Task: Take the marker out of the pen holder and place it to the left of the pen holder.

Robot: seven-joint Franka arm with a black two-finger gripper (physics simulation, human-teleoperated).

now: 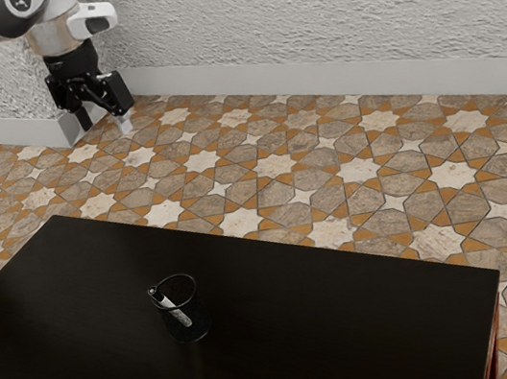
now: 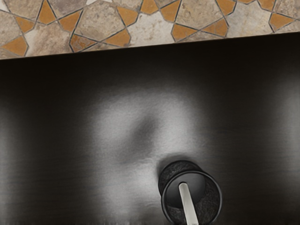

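Your black two-finger gripper (image 1: 104, 122) hangs open, well apart from the slim white, black-ended marker (image 1: 174, 311) leaning inside the round black pen holder (image 1: 196, 325). Match its tilt and pinch its upper end, avoiding the rim.

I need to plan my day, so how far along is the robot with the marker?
Nothing looks done: the marker leans inside the pen holder. Nothing is in hand: the gripper hangs clear of both, fingers apart. Left to do: grasp the marker, lift it out and place it left of the pen holder.
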